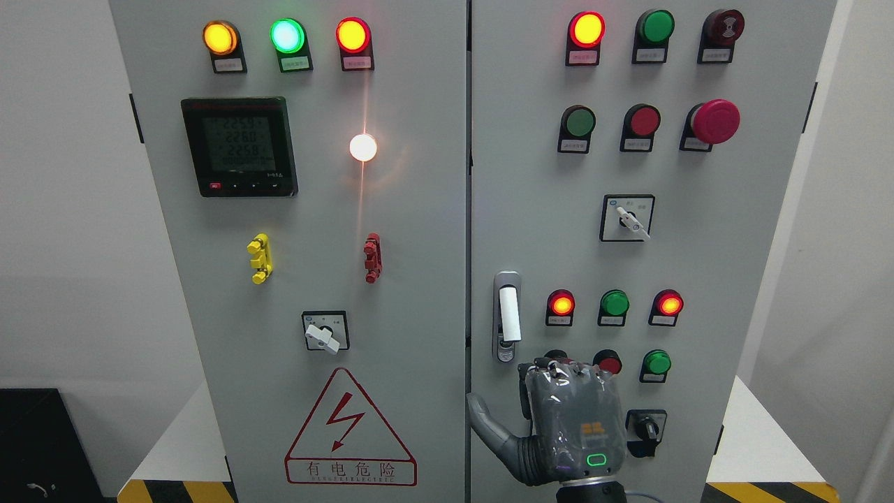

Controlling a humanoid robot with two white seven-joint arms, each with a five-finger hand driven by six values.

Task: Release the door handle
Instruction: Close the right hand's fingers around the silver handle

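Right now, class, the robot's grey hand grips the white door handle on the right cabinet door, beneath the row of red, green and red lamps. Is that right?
Not quite. The head view shows the robot's grey hand below the white door handle, apart from it, not gripping it. The handle is on the grey right cabinet door, but beside the row of red, green and red lamps, not beneath it.

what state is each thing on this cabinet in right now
white door handle: upright in its latch, not held
right hand: below the handle, clear of it
right door's top row, red lamp: lit
right door's top row, green lamp: unlit
round white lamp: lit
left door's three top lamps: all lit
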